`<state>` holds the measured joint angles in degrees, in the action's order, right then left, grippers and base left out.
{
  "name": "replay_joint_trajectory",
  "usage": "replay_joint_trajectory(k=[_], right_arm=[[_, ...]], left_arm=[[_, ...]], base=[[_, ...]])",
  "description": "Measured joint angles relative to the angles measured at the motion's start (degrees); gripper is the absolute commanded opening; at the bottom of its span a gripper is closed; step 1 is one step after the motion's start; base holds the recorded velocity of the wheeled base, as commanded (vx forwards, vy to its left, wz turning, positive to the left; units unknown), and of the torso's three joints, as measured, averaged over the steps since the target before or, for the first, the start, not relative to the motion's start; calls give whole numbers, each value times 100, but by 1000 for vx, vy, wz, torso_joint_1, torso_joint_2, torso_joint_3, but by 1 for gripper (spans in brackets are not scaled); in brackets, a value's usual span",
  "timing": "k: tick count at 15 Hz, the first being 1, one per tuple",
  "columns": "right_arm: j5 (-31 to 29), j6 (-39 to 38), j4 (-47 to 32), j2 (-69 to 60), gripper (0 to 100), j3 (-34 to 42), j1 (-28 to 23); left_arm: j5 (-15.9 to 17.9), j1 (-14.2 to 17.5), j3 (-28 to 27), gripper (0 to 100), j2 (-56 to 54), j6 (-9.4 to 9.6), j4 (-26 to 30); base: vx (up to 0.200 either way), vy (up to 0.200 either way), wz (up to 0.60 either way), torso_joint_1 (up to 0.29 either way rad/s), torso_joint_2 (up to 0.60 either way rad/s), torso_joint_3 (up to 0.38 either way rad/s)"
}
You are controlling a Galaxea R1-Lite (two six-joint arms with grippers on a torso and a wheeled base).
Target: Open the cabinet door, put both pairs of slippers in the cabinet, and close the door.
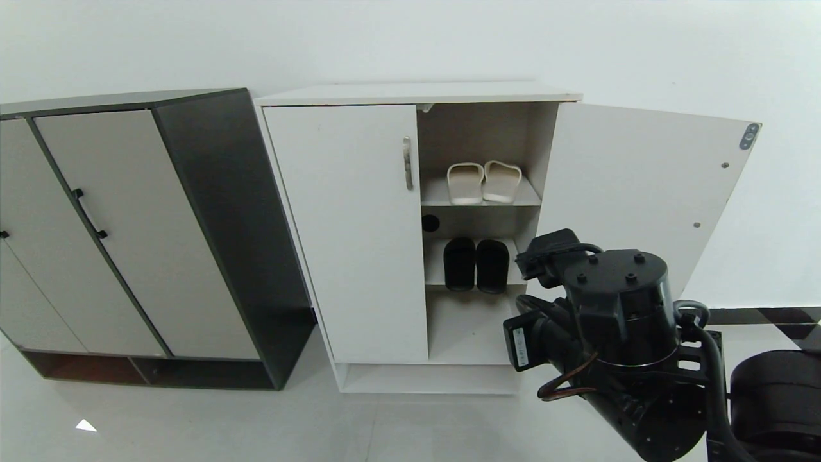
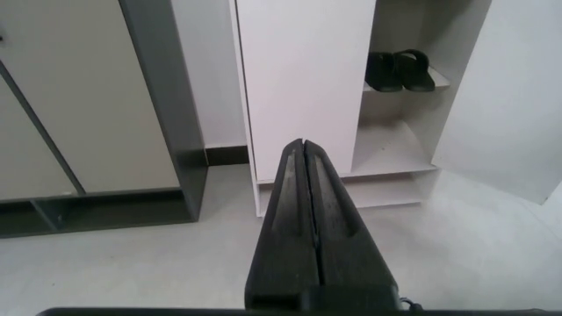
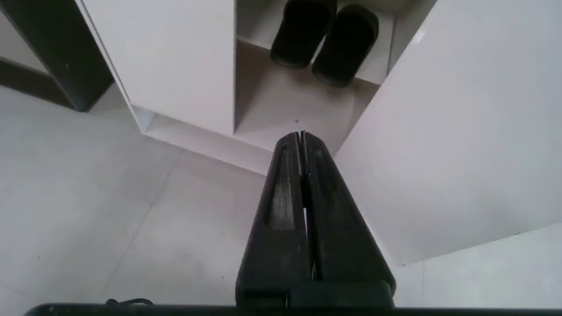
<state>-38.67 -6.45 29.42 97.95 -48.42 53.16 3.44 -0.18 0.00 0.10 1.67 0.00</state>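
Note:
The white cabinet [image 1: 349, 237] stands with its right door [image 1: 635, 192] swung wide open and its left door shut. A white pair of slippers [image 1: 483, 182] rests on the upper shelf. A black pair of slippers [image 1: 476, 264] [image 2: 399, 70] [image 3: 325, 35] sits on the shelf below. My right gripper [image 3: 303, 139] is shut and empty, hovering low before the open compartment, beside the open door [image 3: 474, 132]. My left gripper [image 2: 303, 145] is shut and empty too, farther back, facing the closed left door [image 2: 303, 79].
A dark grey cabinet [image 1: 211, 224] with pale doors stands a small gap away from the white one, on its left. Bare grey floor [image 1: 256, 423] lies in front of both. The bottom compartment [image 1: 471, 327] of the white cabinet holds nothing.

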Motion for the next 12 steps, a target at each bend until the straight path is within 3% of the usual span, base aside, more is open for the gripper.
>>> replay_joint_trajectory(k=[4,12], right_arm=[[-9,2,-11,21,0,0,0],[-17,-11,9,69,0,-37,-18]], left_arm=[[0,0,0,0,0,-1,0],[0,2,0,0,0,-4,0]], base=[[0,0,0,10,-72,-74],[0,0,0,68,-416,-344]])
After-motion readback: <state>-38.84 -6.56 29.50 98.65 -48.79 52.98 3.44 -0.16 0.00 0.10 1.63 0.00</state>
